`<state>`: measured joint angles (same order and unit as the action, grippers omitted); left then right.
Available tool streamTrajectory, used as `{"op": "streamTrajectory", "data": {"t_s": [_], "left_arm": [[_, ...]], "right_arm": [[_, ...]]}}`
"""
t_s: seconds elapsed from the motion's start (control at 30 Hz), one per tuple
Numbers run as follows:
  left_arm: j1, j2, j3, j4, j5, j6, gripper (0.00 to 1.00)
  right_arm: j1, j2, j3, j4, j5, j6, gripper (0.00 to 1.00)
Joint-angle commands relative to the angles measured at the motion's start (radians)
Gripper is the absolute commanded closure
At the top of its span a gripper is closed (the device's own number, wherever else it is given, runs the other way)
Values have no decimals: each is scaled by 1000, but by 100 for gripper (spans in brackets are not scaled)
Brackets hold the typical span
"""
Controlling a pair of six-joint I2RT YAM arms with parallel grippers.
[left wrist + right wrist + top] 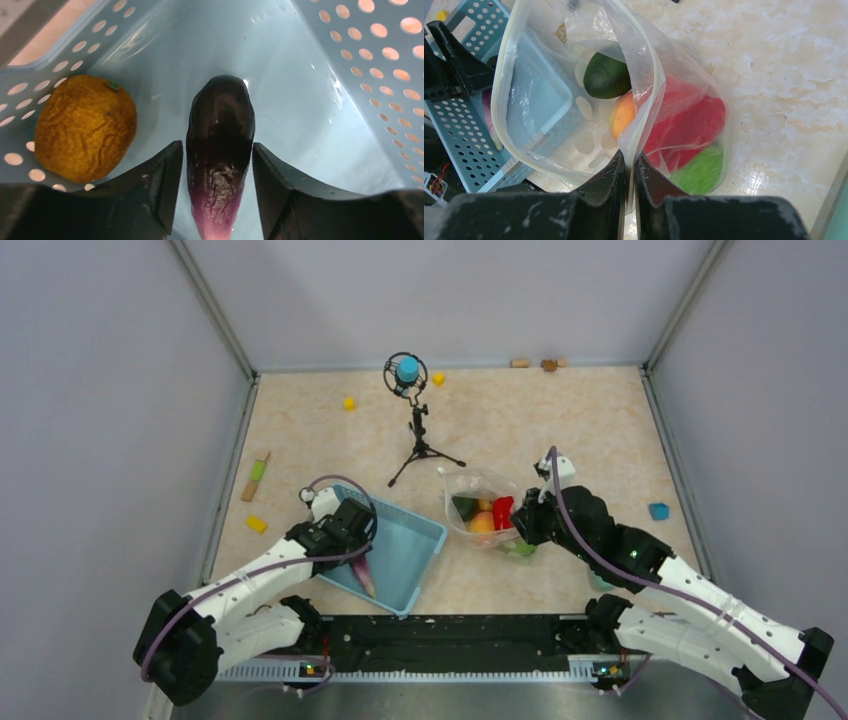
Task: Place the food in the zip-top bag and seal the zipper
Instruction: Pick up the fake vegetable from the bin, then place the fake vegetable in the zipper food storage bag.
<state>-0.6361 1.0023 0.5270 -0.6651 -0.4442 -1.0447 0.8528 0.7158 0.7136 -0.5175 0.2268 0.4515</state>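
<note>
1. The left hand (216,148) is spread astride the eggplant (220,112) in the basket (350,75) and is not yet clamped.
2. The eggplant is glossy and looks rigid, probably light and slippery. Grip its thick middle, not the tapered end.
3. The right hand (629,159) pinches the limp mouth rim of the zip-top bag (646,60), which lies on the desk (774,60).

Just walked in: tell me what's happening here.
The right arm pinches the rim of the clear dotted zip-top bag in its jaws; a red toy pepper, dark green fruit, orange piece and bright green fruit lie inside. The left arm holds its jaws astride a dark purple toy eggplant in the blue perforated basket, beside an orange fruit.
</note>
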Motion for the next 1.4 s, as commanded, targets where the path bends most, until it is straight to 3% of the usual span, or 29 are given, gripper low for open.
{"op": "streamTrajectory", "data": {"t_s": [0.0,0.2,0.4,0.6,0.77,0.9,1.2,1.37], "left_arm": [[6,34,0,74,37,21,46],[5,49,15,62,39,20,73],[5,-60,51,14,77,24,100],[2,-237,52,154,223,157,100],[2,-367,72,258,246,179,100],[3,-423,46,498,397,270,100],[-14,-196,190,933,962,504,100],[-58,-54,335,1014,1180,679,100]], "right_arm": [[-7,-11,0,27,15,-12,90],[-7,-23,-6,27,20,-9,90],[-7,-31,-9,28,27,-4,90],[-7,-43,-14,35,24,-5,90],[-6,-49,-15,38,16,-4,90],[-7,-51,-12,40,-1,-11,90],[-7,-62,-16,54,-49,-23,90],[-8,-70,-17,54,-58,-24,90]]}}
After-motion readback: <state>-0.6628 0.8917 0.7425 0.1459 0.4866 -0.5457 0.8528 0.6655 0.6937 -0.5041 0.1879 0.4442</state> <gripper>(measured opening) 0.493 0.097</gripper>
